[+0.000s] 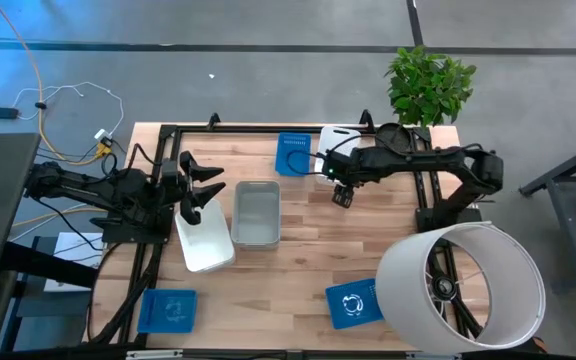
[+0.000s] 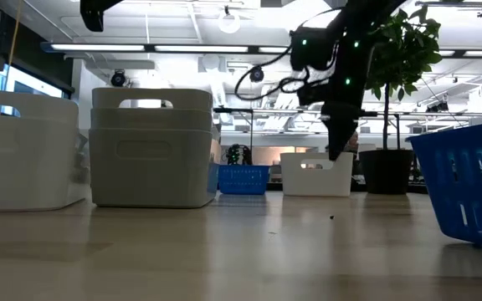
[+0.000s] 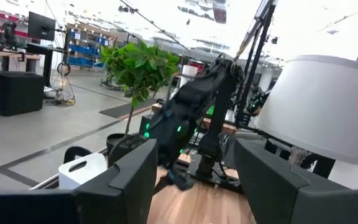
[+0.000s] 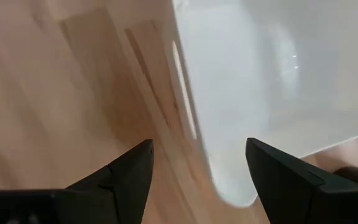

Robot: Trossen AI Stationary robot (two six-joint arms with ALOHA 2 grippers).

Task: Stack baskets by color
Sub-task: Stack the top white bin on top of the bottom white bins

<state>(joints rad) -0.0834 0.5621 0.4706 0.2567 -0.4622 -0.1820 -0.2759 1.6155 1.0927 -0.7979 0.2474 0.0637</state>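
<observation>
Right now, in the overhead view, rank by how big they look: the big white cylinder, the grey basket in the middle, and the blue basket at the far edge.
1. White cylinder, clearly largest.
2. Grey basket.
3. Blue basket, smallest.

Low view, as we see it: wooden table; white basket at far left; translucent grey baskets, nested, just beside it; small blue basket and small white basket farther back; blue basket at right edge; potted plant behind; right gripper hanging above the small white basket.
</observation>
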